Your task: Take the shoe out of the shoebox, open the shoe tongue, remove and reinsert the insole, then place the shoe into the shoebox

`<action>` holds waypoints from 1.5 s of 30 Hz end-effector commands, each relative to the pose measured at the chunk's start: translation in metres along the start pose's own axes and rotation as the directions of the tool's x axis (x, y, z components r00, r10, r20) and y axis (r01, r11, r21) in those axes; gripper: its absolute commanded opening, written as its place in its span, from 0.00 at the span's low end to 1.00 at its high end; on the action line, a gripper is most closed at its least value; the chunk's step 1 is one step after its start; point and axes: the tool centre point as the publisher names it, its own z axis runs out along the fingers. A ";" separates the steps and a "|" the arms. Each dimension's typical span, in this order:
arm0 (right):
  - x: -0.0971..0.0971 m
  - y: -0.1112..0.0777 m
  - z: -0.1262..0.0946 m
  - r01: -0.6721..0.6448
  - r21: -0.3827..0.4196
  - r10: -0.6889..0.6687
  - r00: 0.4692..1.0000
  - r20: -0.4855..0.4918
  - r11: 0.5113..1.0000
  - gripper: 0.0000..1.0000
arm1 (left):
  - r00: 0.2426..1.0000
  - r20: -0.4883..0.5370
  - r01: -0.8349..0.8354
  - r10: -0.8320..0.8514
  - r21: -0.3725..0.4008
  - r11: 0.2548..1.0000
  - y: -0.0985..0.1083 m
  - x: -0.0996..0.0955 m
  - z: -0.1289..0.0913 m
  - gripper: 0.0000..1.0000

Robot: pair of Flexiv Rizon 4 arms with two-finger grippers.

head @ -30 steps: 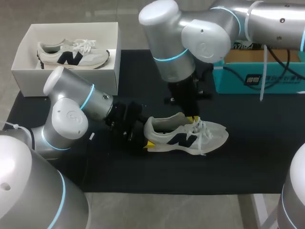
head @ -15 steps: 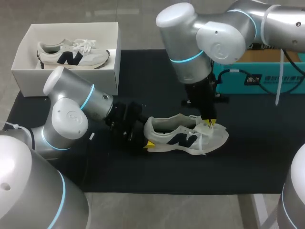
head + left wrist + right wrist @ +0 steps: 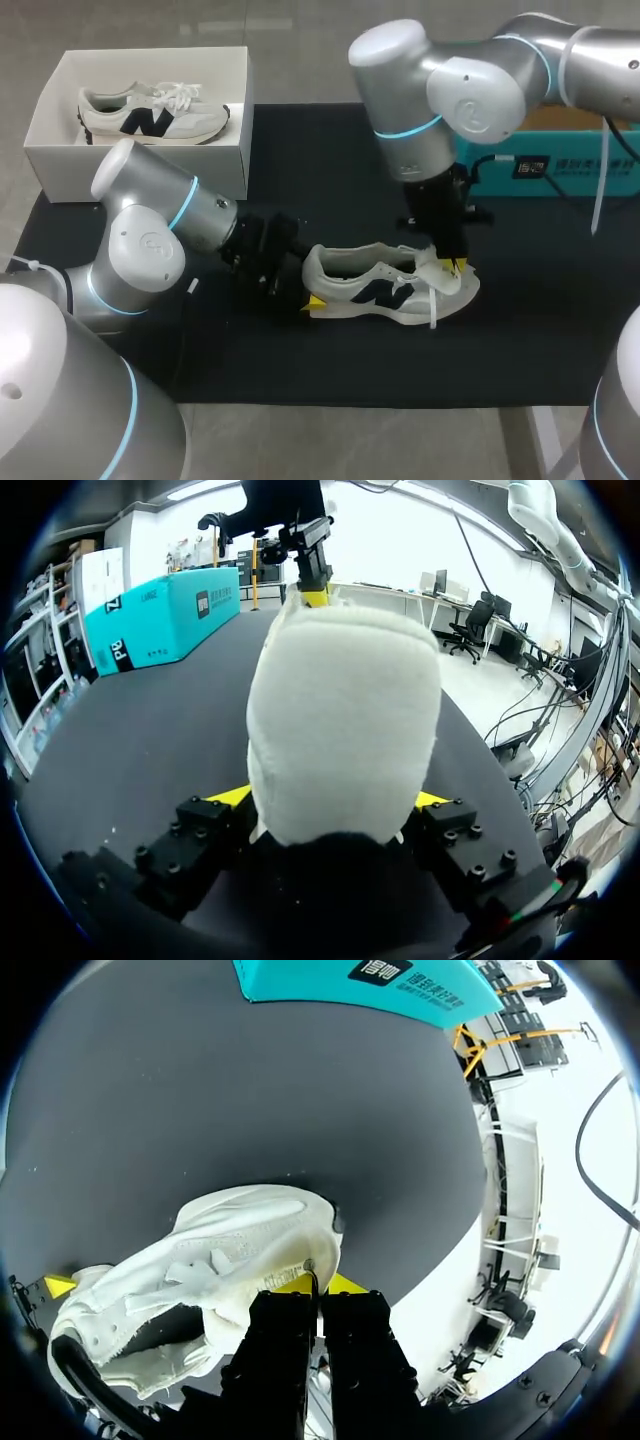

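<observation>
A black worktop [image 3: 330, 370] carries everything. My right arm [image 3: 440, 90] comes in from the far right corner and bends down over the middle. My left arm [image 3: 150, 240] comes in from the near left and lies low along the surface.

At the far left corner stands the white shoebox [image 3: 130, 178], lidless, partly hanging past the worktop's edge. A second sneaker [image 3: 150, 115] lies in it on its side, toe to the right. At the far right edge sits a teal box [image 3: 560, 165], partly hidden behind the right arm.

The sneaker [image 3: 380, 290] of the task is out of the shoebox. It stands upright on its sole near the middle of the worktop, heel to the left and toe to the right. It is white with a dark logo on its side.

The left claw [image 3: 335, 800] is spread to the heel's width and clamps it, one yellow tip pressed on each side of the padded heel. The right claw [image 3: 318, 1290] points down over the front of the shoe. Its fingers are almost together and pinch the edge of the tongue [image 3: 440, 272], which is pulled up and forward toward the toe, so the shoe's mouth gapes open. A loose lace end [image 3: 433, 312] hangs down the near side of the toe.
</observation>
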 end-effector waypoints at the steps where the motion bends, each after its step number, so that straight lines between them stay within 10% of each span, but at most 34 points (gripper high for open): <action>1: 0.000 0.005 0.011 0.000 0.014 0.000 1.000 -0.006 1.000 0.00 | 1.000 -0.002 0.001 -0.001 -0.003 1.000 0.003 -0.001 0.001 0.00; 2: 0.001 0.005 0.012 0.001 0.016 -0.001 1.000 -0.009 1.000 0.09 | 1.000 -0.002 0.001 -0.001 -0.003 1.000 0.003 -0.001 0.001 0.00; 6: 0.001 0.005 0.013 0.000 0.023 0.001 1.000 -0.011 1.000 1.00 | 1.000 -0.002 0.001 -0.001 -0.003 1.000 0.003 -0.001 0.001 0.00; 39: -0.011 -0.024 -0.077 0.074 -0.156 -0.086 0.994 -0.070 0.985 1.00 | 1.000 -0.002 0.001 -0.001 -0.003 1.000 0.003 -0.001 0.001 0.00; 42: -0.008 -0.028 -0.092 0.168 -0.192 -0.189 0.977 -0.098 0.967 1.00 | 1.000 -0.002 0.001 -0.001 -0.003 1.000 0.003 -0.001 0.001 0.00; 45: 0.001 -0.037 -0.109 0.471 -0.258 -0.508 0.856 -0.098 0.843 1.00 | 1.000 -0.002 0.001 -0.001 -0.003 1.000 0.003 -0.001 0.001 0.00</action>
